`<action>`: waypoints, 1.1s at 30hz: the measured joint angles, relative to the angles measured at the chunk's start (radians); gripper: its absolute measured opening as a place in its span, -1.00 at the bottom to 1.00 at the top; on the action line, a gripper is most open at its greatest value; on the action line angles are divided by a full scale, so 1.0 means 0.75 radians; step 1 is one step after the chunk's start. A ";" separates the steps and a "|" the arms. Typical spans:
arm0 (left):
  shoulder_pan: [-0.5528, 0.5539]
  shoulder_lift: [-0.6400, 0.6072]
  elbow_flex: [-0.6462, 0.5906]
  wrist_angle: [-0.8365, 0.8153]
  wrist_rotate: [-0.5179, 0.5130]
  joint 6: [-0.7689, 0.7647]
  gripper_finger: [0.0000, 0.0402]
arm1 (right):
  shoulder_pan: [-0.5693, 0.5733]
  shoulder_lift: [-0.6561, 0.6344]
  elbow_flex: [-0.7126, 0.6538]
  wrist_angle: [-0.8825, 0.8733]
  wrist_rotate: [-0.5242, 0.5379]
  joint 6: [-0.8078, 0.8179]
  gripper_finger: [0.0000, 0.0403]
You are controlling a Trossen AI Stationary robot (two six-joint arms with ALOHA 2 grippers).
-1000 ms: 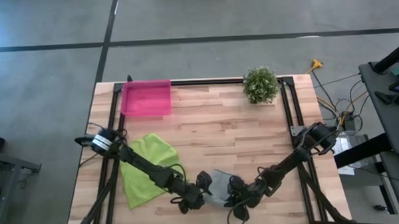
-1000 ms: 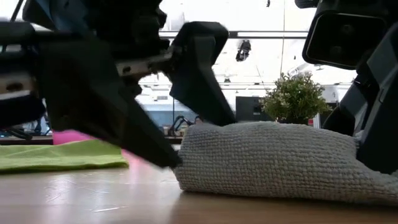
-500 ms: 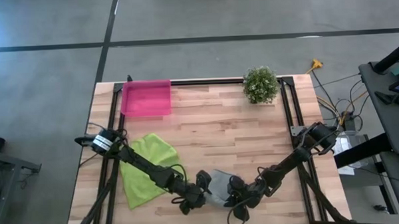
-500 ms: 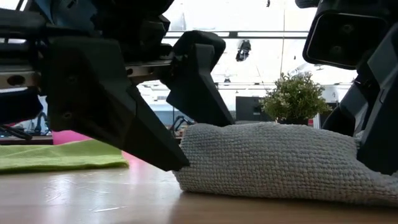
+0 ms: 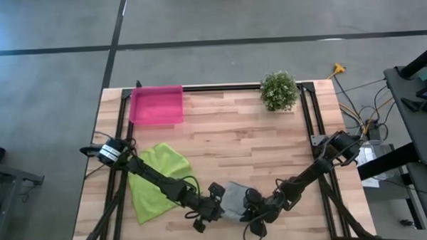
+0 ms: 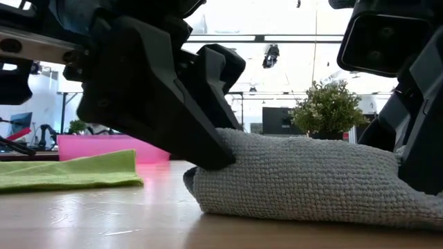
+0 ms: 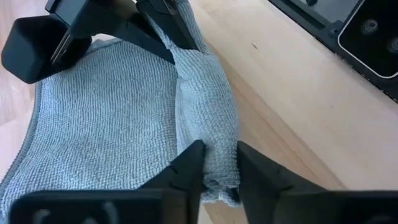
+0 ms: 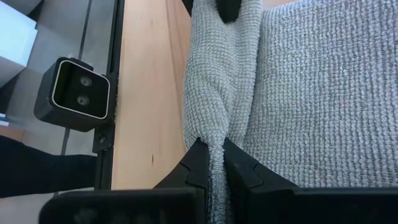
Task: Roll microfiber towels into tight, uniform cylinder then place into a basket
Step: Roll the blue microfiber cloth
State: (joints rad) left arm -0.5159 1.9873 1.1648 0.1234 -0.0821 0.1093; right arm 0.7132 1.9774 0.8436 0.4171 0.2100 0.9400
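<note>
A grey microfiber towel lies near the table's front edge. Its near edge is rolled into a thick ridge, and the rest lies flat behind it. My left gripper is shut on the ridge's left end. My right gripper is shut on its right end. A lime green towel lies spread flat at the left. The pink basket stands at the far left corner. My left gripper pinches the left end of the rolled ridge between its two fingers. It comes slanting down from the table's left, along the roll. The ridge rests on the table. My right gripper pinches the ridge's right end between its two fingers. It slants down from the right, along the roll, and the cloth bunches narrow at the fingers.
A small potted plant stands at the far right. The table's front edge runs just beside the roll, with a camera mounted beyond it. Bare wood lies between the grey towel and the basket.
My left gripper has rolled about its wrist and shut on the left end of the grey roll, which it stood open around before. That end is now squeezed and drawn up a little. My right gripper and the rest of the towel have kept still.
</note>
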 joint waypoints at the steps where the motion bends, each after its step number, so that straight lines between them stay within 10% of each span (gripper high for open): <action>1: 0.000 0.000 0.000 0.000 0.001 -0.001 -0.69 | 0.000 0.000 0.000 0.000 0.000 0.000 -0.93; 23: 0.196 0.093 0.006 0.059 0.560 -1.053 -0.99 | 0.008 -0.050 -0.002 -0.027 -0.012 0.085 -0.73; 33: 0.219 0.144 0.049 0.039 0.675 -1.152 -1.00 | 0.020 -0.203 -0.006 -0.296 0.009 -0.004 -0.39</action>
State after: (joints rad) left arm -0.3513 2.0953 1.2018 0.1527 0.4242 -0.7549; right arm 0.7283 1.8252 0.8391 0.1954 0.2171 0.9372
